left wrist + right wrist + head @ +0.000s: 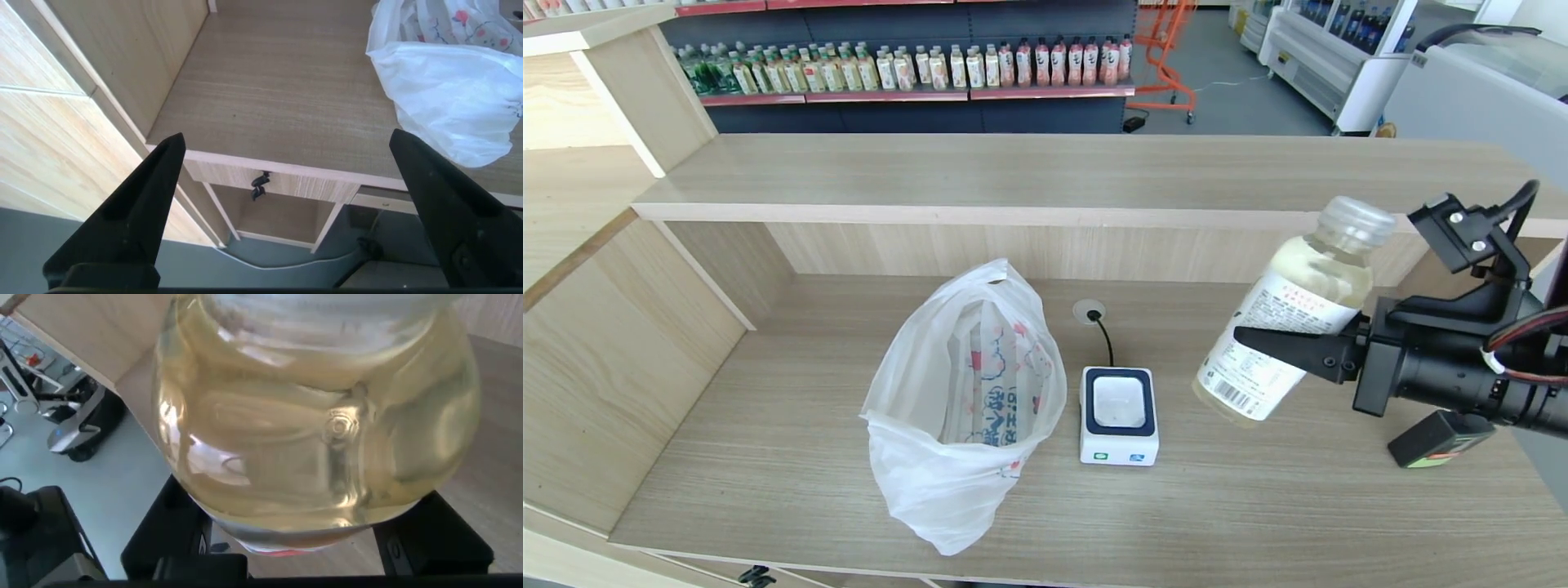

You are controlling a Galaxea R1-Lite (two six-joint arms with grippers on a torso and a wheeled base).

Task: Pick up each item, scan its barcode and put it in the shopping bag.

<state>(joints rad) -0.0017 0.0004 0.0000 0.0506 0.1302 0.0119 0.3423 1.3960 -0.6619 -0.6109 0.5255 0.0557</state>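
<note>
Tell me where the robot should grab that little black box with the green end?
Probably across its two long sides, coming straight down from above. The small black box with the green end lies flat on the light wooden counter, so only its top and sides are free.

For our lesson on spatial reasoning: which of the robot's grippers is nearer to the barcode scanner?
Right. The right gripper holds the bottle just right of the scanner, above the counter. The left gripper hangs off the counter's front edge, beyond the shopping bag.
</note>
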